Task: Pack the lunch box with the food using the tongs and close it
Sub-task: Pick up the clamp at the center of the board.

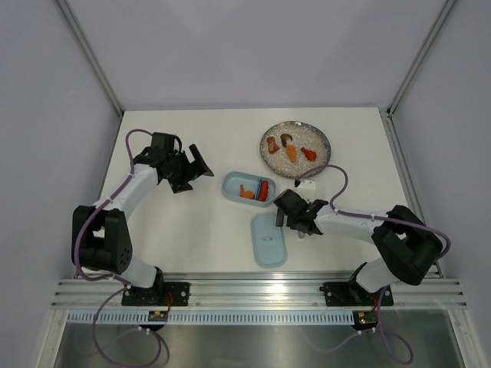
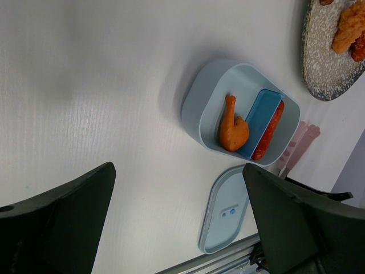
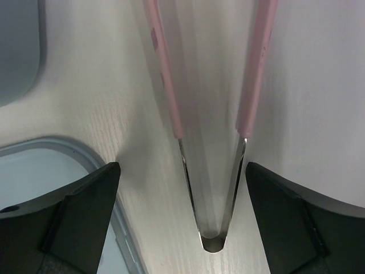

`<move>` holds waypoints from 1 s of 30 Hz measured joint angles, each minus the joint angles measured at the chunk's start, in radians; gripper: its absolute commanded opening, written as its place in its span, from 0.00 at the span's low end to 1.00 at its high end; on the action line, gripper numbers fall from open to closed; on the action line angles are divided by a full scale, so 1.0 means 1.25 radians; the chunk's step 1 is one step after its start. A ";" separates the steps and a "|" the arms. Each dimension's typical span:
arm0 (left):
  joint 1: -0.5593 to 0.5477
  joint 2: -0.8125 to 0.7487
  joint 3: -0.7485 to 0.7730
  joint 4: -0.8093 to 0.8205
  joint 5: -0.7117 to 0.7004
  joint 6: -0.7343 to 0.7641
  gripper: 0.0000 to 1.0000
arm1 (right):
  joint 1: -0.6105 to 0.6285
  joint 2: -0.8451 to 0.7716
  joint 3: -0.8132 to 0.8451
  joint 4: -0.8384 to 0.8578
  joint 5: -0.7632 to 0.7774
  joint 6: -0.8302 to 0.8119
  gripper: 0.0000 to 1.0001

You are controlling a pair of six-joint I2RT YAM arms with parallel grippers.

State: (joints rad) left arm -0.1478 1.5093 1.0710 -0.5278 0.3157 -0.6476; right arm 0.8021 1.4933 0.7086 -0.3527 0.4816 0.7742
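We see the right gripper spread wide, gripping nothing. The slim pink-armed metal tongs lie flat on the white tabletop between its fingers, touching neither. Just beside them lies the pale-blue oblong lid, off the box. The pale-blue oblong plastic lunch box stands uncovered mid-tabletop. It holds an orange drumstick-shaped piece and a red sausage-like piece either side of a blue divider. More food pieces lie on the round grey speckled plate. The left gripper hangs left of the box, jaws wide apart and empty.
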 measured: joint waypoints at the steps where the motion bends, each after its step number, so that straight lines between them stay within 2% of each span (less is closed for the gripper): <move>1: 0.000 0.000 0.000 0.000 0.000 0.000 0.99 | 0.000 0.002 0.000 0.002 0.002 -0.001 0.99; 7: 0.000 0.000 0.000 0.000 0.001 0.000 0.99 | 0.000 0.012 0.005 0.016 0.016 0.001 0.96; 14: 0.000 0.000 0.000 0.003 0.002 0.000 0.99 | 0.000 -0.007 -0.018 0.022 0.032 0.023 0.81; 15: 0.000 0.000 0.000 0.004 0.002 0.000 0.99 | 0.000 -0.012 -0.023 0.022 0.034 0.027 0.74; 18: 0.000 0.000 0.000 0.005 0.005 0.000 0.99 | 0.000 -0.018 -0.030 0.022 0.043 0.034 0.66; 21: 0.000 0.000 0.000 0.005 0.005 0.000 0.99 | 0.000 -0.019 -0.032 0.022 0.046 0.034 0.64; 22: 0.000 0.000 0.000 0.005 0.005 0.000 0.99 | 0.000 -0.019 -0.032 0.023 0.046 0.034 0.61; 27: 0.000 0.000 0.000 0.005 0.005 0.000 0.99 | 0.000 -0.020 -0.033 0.027 0.046 0.035 0.59; 30: 0.000 0.000 0.000 0.005 0.005 0.000 0.99 | 0.000 -0.021 -0.036 0.034 0.045 0.037 0.53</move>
State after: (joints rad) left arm -0.1478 1.5093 1.0710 -0.5217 0.3225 -0.6479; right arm 0.8024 1.4670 0.6636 -0.3103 0.5381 0.8204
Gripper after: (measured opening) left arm 0.987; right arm 0.572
